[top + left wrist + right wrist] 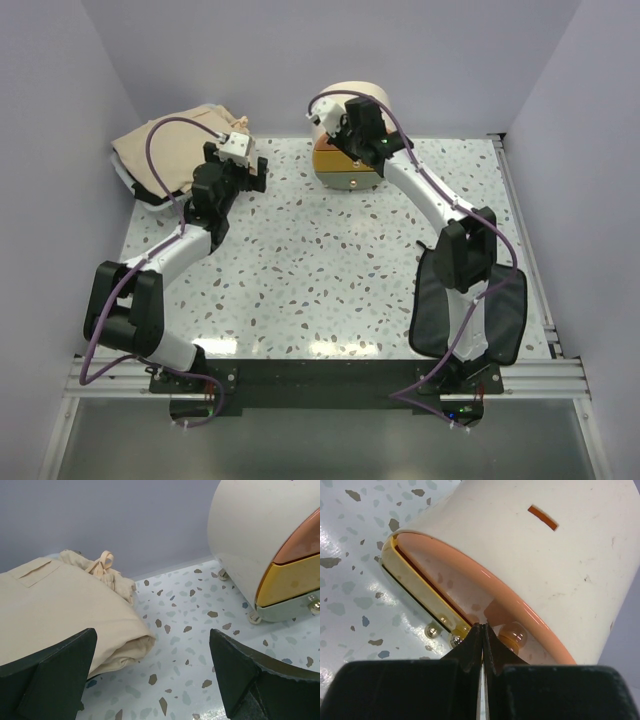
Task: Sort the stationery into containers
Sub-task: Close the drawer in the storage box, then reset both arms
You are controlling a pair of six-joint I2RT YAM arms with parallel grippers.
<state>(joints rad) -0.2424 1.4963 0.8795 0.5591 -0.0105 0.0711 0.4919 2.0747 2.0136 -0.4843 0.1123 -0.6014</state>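
Risk: right jaws are fully closed, tips at the orange drawer point(470, 590) front between its gold knobs point(512, 635), gripping nothing I can see, so a pull likely slips off or a nudge skids the cream box point(560, 555) across the worktop point(320, 260). Left jaws wide open, empty, hovering between beige cloth bag point(165, 150) and box. No stationery visible anywhere; black pouch point(505, 320) lies flat near the right arm's base point(465, 375).

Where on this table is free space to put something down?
Widest bare table: the middle, between the left arm and right arm, in front of the cream drawer box. A smaller patch: far right, beside that box. Crowded: far left by the beige cloth bag, near right by the black pouch.
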